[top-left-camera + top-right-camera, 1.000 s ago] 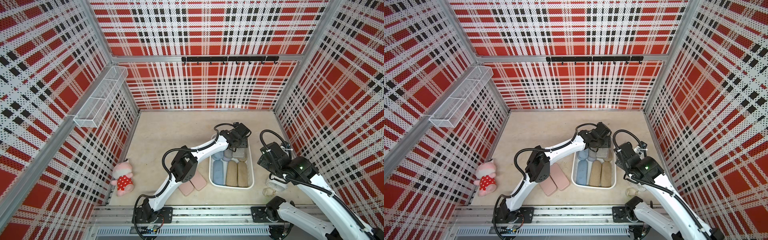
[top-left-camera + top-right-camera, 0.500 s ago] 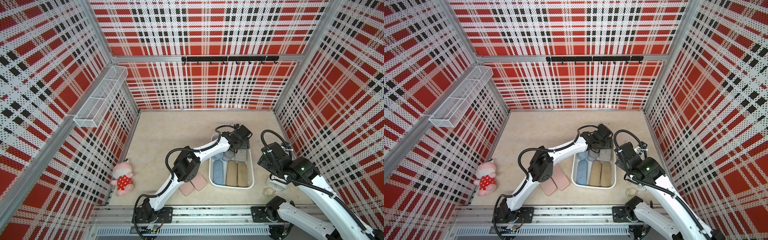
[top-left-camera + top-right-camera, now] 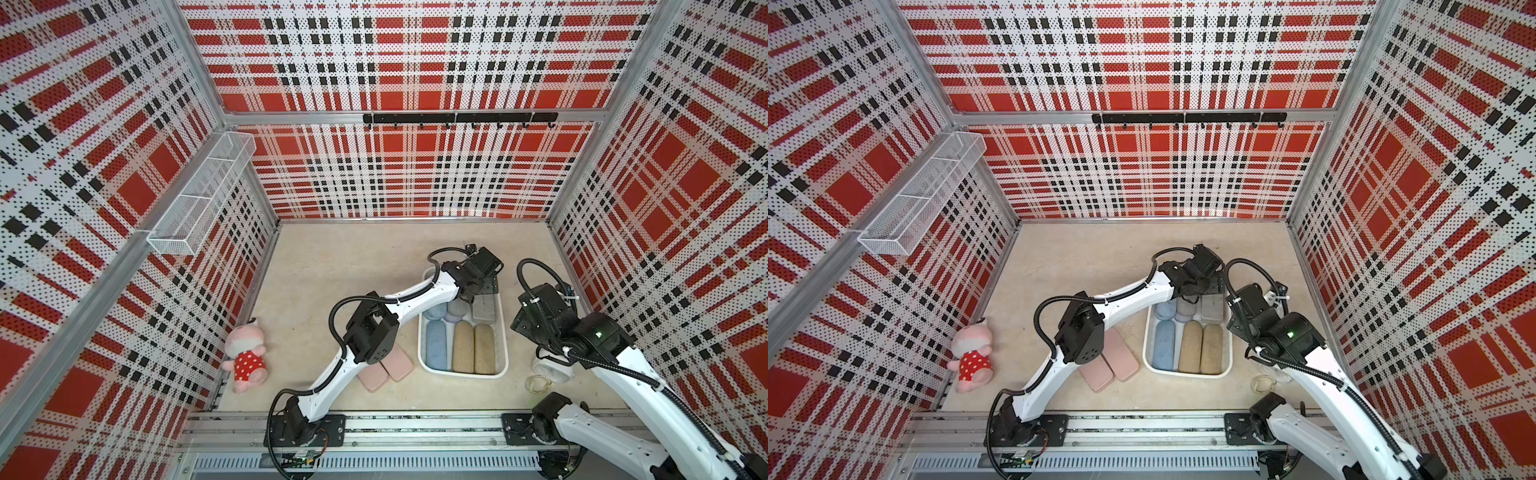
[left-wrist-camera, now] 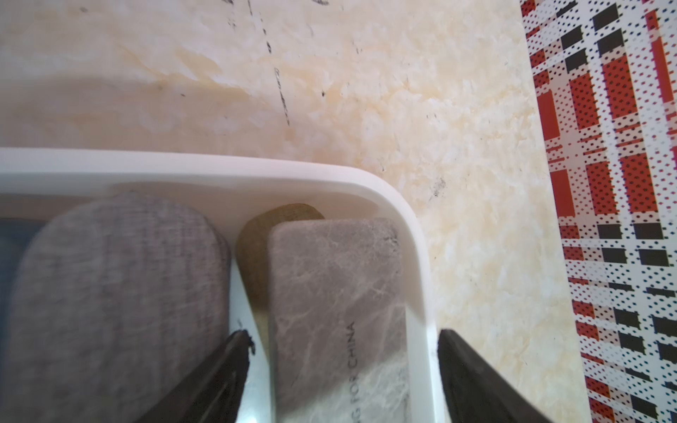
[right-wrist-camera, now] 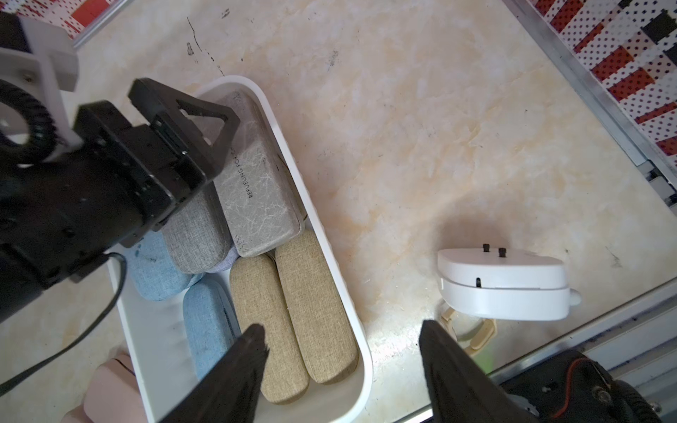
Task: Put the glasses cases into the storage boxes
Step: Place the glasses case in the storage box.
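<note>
Left gripper is spread wide in the left wrist view and isn't gripping anything. One finger sits over the gap between cases, the other hangs just outside the tray wall, and the grey marbled case lies loose between them. That case lies flat in a corner of the white tray, on top of a tan case that pokes out from under it, right beside a grey fabric case. My guess is floor space is running low, so it gets stacked.

Right wrist view: right gripper is parted too, with nothing in it. It hovers over the tray's rim and the pair of tan cases lying side by side, with the blue cases next to them. The white disc gadget sits on the table apart from the tray, not part of the job.

Both top views: two pink cases lie out on the table just beside the tray, under the left arm's elbow. Those look like what's left to do.
</note>
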`<action>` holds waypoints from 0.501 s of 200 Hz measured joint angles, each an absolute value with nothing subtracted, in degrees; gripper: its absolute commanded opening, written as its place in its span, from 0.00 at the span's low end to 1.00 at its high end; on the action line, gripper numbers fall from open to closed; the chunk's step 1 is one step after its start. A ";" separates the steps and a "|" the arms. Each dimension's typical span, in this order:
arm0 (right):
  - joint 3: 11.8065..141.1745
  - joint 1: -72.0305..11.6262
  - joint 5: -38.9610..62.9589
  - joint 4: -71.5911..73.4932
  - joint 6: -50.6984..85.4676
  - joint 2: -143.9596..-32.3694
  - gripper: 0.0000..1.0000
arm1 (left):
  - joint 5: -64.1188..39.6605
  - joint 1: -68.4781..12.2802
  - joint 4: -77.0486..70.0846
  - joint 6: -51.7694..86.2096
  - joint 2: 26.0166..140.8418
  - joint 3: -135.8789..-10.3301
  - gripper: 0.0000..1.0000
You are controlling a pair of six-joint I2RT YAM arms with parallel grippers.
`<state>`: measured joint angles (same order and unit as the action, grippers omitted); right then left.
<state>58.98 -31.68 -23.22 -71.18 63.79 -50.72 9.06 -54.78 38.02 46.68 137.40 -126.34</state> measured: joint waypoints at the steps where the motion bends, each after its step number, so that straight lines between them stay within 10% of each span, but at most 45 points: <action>1: 58.92 -31.68 -23.14 -71.09 63.75 -50.83 0.70 | 9.10 -54.78 38.02 46.63 137.23 -126.15 0.84; 100: 61.30 -47.70 -19.64 -57.23 57.95 -63.29 0.73 | 21.34 -47.83 30.33 43.46 92.95 -89.58 0.98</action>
<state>61.30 -47.70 -19.64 -57.23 57.95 -63.29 21.34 -47.83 30.33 43.46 92.95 -89.58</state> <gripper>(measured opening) 0.710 0.983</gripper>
